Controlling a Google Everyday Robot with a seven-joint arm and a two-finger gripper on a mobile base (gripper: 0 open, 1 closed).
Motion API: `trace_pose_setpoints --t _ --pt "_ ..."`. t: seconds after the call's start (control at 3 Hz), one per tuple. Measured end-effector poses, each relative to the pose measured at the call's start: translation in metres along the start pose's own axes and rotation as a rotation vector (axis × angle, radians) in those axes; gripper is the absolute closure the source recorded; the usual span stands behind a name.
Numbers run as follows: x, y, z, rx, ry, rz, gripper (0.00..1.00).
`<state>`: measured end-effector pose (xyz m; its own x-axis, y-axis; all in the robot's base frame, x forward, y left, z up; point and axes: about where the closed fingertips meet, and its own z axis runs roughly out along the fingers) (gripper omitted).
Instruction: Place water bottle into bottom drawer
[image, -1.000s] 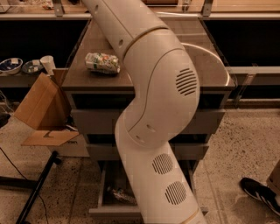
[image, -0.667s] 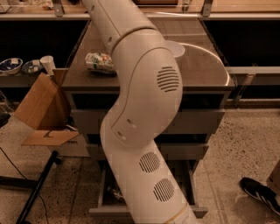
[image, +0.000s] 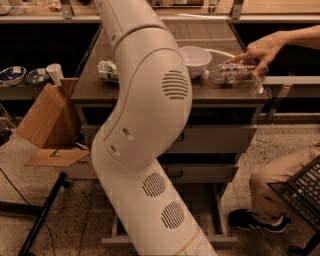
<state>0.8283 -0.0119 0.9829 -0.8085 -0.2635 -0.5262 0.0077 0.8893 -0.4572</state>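
Note:
The water bottle (image: 234, 73), clear and ribbed, lies on its side on the cabinet top (image: 100, 89) at the right, next to a white bowl (image: 195, 59). A person's hand (image: 261, 50) rests on the bottle. The bottom drawer (image: 212, 214) stands pulled open at the foot of the cabinet, mostly hidden behind my white arm (image: 145, 125). My arm runs up the middle of the view and past the top edge. My gripper is out of view beyond that edge.
A white-and-green container (image: 107, 70) lies on the cabinet top at the left. An open cardboard box (image: 46, 120) stands left of the cabinet. A seated person's leg (image: 270, 182) and shoe (image: 250, 220) are close to the drawer's right side. A black stand leg (image: 40, 215) crosses the floor at the left.
My arm has swung left, uncovering the bowl. A person's hand has come in from the right onto the bottle, and the person's leg now shows by the drawer.

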Motion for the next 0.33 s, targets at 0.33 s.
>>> trace_pose_setpoints --t 0.33 --pt "0.0000 0.0000 0.0000 0.000 0.000 0.000 0.00"
